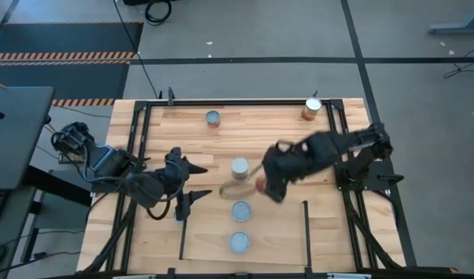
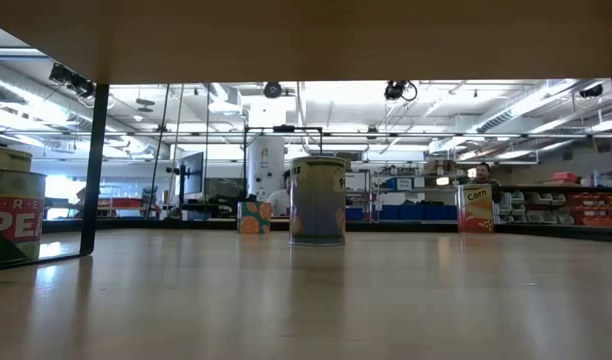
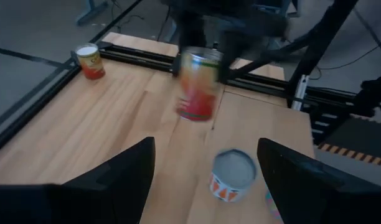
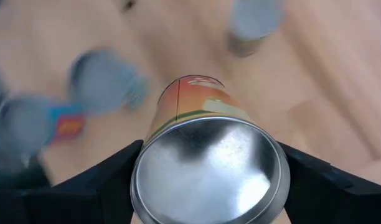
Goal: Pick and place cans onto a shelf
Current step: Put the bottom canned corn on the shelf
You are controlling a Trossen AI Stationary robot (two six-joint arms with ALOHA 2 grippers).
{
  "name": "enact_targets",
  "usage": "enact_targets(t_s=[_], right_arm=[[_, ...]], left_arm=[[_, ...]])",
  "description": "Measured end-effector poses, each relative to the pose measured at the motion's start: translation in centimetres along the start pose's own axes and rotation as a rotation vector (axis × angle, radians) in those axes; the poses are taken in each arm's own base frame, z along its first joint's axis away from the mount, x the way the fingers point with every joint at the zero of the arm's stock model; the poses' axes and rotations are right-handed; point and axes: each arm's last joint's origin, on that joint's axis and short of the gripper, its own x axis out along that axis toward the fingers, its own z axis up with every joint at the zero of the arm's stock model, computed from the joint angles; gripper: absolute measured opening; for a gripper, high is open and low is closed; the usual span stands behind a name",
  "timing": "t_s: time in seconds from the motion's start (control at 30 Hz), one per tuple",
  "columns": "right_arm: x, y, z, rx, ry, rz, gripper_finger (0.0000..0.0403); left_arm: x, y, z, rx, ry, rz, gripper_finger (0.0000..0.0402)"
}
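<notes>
Above the surface, just beyond the shelf [image 1: 245, 248], a red-labelled can [image 4: 206, 162] is clamped by the right end effector [image 1: 262, 184], apparently for carrying to the two cans already shelved. The left end effector [image 1: 192, 183] is held open nearby.

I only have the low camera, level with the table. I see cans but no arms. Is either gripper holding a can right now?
Observer: Yes. The right gripper is shut on a red-labelled can, lifted over the middle of the table.
Operator: And the left one?
Observer: The left gripper is open and empty, towards the table's left side.
Operator: How many cans are on the shelf?
Observer: Two stand on the shelf: a grey-topped can by the table's edge and a second can nearer the middle.
</notes>
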Motion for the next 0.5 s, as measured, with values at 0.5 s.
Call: enact_targets(t_s=[0.5], right_arm=[[4.1, 6.3, -4.5, -0.107, 0.129, -0.026, 0.0324]], left_arm=[[-0.6, -0.9, -0.4, -0.041, 0.002, -0.037, 0.0286]])
